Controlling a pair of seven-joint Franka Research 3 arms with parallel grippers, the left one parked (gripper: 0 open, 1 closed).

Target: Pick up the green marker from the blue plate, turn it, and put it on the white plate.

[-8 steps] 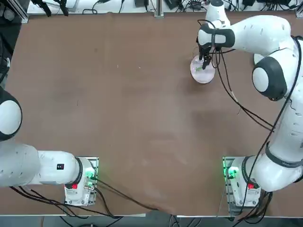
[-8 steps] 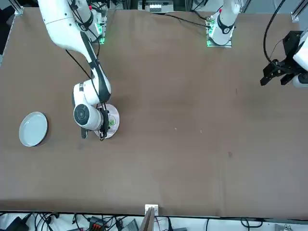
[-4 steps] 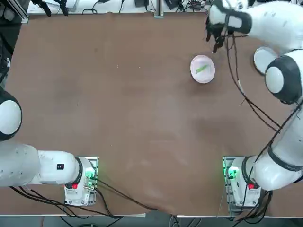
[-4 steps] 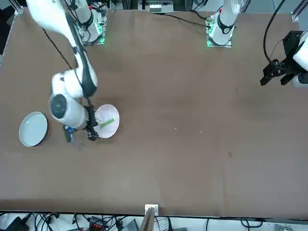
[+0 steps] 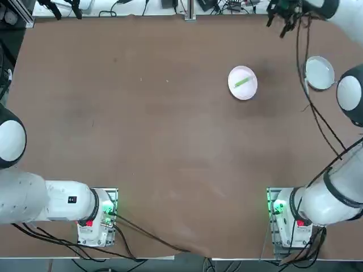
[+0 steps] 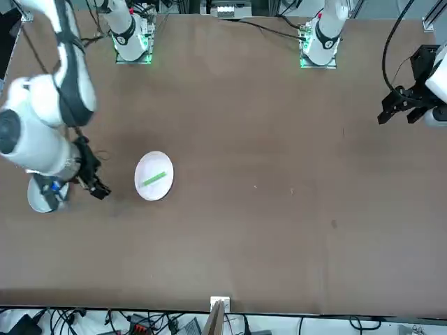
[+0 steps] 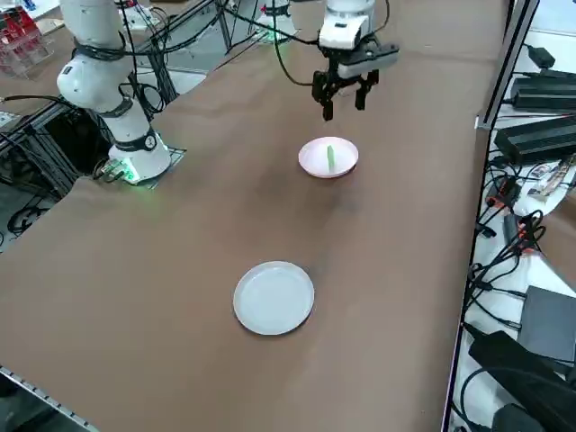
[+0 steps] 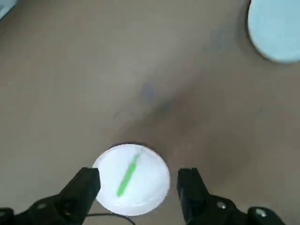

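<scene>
light: bright, even | shadows: soft, faint | wrist view: blurred

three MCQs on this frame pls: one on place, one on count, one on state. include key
1. Where does the green marker lie?
A. on the bare tabletop
B. on the white plate
C. on the floor

2. How many plates are out?
A. one
B. two
C. three

3. How is the right gripper?
A. jaws shut on the marker
B. jaws open, holding nothing
C. jaws shut, holding nothing

Key:
1 B: the top view shows the marker lying inside the white plate's rim.
2 B: only the white plate and the empty blue plate show.
3 B: the wrist view shows a clear gap between the jaws with nothing in it, and the gripper is raised off to the side of the white plate.
</scene>
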